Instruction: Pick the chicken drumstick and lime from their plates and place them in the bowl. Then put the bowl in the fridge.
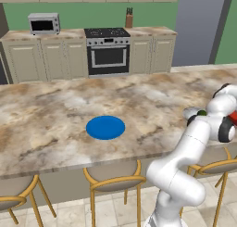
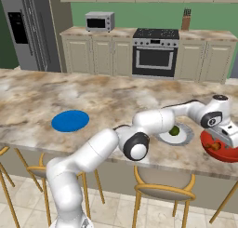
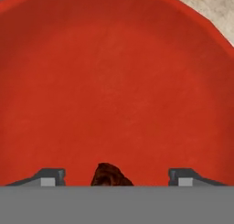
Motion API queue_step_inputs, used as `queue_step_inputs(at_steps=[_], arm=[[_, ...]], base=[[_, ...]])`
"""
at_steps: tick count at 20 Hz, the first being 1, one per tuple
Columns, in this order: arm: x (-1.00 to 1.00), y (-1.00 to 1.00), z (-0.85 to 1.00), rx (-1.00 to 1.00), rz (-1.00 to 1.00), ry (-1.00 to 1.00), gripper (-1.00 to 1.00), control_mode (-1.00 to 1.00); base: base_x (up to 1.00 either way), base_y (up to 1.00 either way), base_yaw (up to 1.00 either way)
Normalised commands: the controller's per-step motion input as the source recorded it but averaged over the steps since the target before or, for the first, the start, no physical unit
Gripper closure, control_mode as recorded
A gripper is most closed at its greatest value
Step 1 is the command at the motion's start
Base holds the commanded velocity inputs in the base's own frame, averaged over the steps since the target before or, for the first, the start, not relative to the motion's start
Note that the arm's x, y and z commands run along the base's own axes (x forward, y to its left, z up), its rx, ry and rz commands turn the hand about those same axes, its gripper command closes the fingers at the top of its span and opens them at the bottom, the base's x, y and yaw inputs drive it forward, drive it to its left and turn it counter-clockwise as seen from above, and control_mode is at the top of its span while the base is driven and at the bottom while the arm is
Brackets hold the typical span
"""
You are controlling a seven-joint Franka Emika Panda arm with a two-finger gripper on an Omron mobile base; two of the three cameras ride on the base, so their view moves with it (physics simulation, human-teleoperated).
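The red bowl (image 3: 114, 81) spreads below my gripper (image 3: 116, 177), whose fingers (image 3: 51, 176) stand wide apart. The brown chicken drumstick (image 3: 109, 174) lies between them on the bowl's floor, touching neither finger. In the right base view the gripper (image 2: 224, 137) hovers over the bowl (image 2: 223, 152) at the counter's right end, with the drumstick (image 2: 214, 146) inside. The dark-green lime (image 2: 175, 130) rests on a grey plate (image 2: 185, 137) just left of the bowl. The blue plate (image 1: 105, 127) lies bare further left. The grey fridge (image 2: 23, 31) stands at the back left.
The marble island counter (image 1: 55, 105) runs across both base views, with wooden-framed stools (image 1: 113, 175) along its near edge. Behind it are cabinets, a stove (image 1: 107, 50), a microwave (image 1: 44, 23) and a knife block (image 1: 129, 18).
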Motion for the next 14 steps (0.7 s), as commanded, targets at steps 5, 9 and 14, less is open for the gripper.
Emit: queue_step_inputs(at_steps=[5, 9, 14], arm=[[0.09, -0.20, 0.26, 0.09, 0.00, 0.01, -1.00, -1.00], [0.01, -0.07, 0.49, 0.09, 0.00, 0.00, -1.00, -1.00], [-0.15, 0.02, 0.53, 0.09, 0.00, 0.03, -1.00, -1.00]], base=[[0.00, 0.00, 0.00], [0.00, 0.00, 0.00], [0.00, 0.00, 0.00]])
